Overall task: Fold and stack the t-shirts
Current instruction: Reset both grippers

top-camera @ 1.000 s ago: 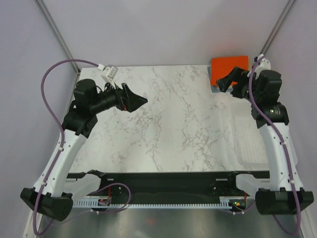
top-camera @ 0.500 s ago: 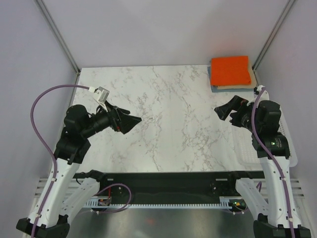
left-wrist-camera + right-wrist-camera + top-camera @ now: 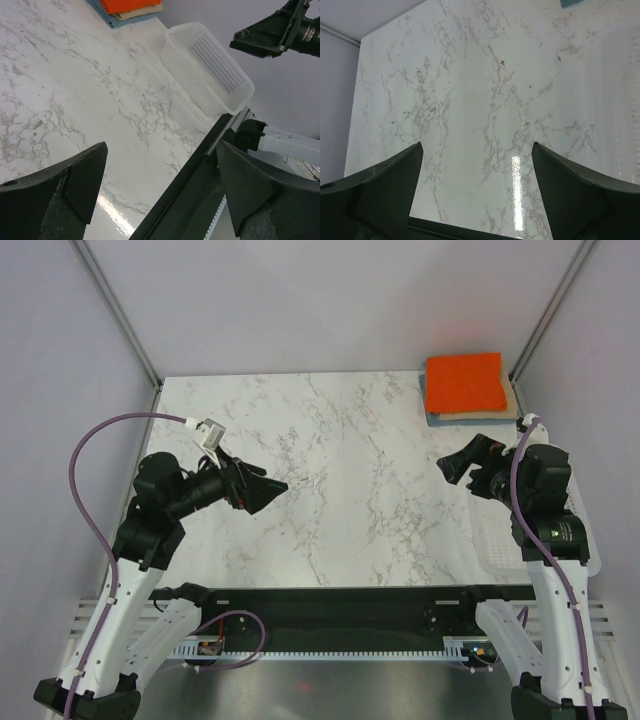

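The three t-shirts lie folded in one stack at the far right corner of the marble-patterned table [image 3: 340, 440]. The orange t-shirt [image 3: 464, 383] is on top. The tan-beige t-shirt [image 3: 145, 10] shows as a thin edge under it, and the light blue t-shirt [image 3: 107, 17] is at the bottom, touching the table. No print or label can be seen on the cloth.

The left end effector [image 3: 268, 488] hangs over the near left part of the table, well apart from the stack, pointing toward the right. Its jaws are spread wide and nothing is between them; the left wrist view shows only bare table and the table's dark near edge in the gap.

The right end effector [image 3: 452, 468] hangs over the right side of the table, nearer than the stack and apart from it, pointing left. Its jaws are also spread wide with nothing in them; the right wrist view shows only marble surface in the gap.

A white perforated plastic basket [image 3: 210, 65] stands along the right edge of the table, nearer than the stack, under the right arm. No cloth shows in the part of it that can be seen.

A purple cable [image 3: 95, 440] loops above the left arm. In the left wrist view there is small white lettering on the right arm's black housing [image 3: 307, 35], too small to read.
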Robot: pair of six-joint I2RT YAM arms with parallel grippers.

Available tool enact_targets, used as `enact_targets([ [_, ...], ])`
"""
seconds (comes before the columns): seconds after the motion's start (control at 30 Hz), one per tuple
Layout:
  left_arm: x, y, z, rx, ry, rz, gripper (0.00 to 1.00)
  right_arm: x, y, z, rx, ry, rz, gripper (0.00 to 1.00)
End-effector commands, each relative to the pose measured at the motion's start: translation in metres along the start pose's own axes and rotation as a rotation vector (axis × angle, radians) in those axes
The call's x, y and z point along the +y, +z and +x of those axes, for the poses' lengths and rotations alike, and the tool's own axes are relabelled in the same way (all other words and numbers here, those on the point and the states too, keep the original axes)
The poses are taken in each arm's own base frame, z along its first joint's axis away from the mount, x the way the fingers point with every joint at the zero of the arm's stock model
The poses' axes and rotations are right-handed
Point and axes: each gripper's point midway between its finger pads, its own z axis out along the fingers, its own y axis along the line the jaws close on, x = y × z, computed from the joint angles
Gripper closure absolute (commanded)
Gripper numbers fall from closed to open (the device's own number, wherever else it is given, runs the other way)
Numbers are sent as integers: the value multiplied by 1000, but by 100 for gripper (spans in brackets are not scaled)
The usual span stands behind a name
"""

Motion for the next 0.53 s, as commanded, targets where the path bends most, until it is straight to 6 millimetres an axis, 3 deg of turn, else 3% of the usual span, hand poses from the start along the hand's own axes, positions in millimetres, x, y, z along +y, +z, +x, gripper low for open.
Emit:
enact_targets([
  [0.0,-11,-3,-7,-19,6,33,2,8,-7,-16,-50,-11,-9,2],
  [0.5,-15,-4,-10,-20,18,47,2,7,-6,-15,-47,9,-10,2],
])
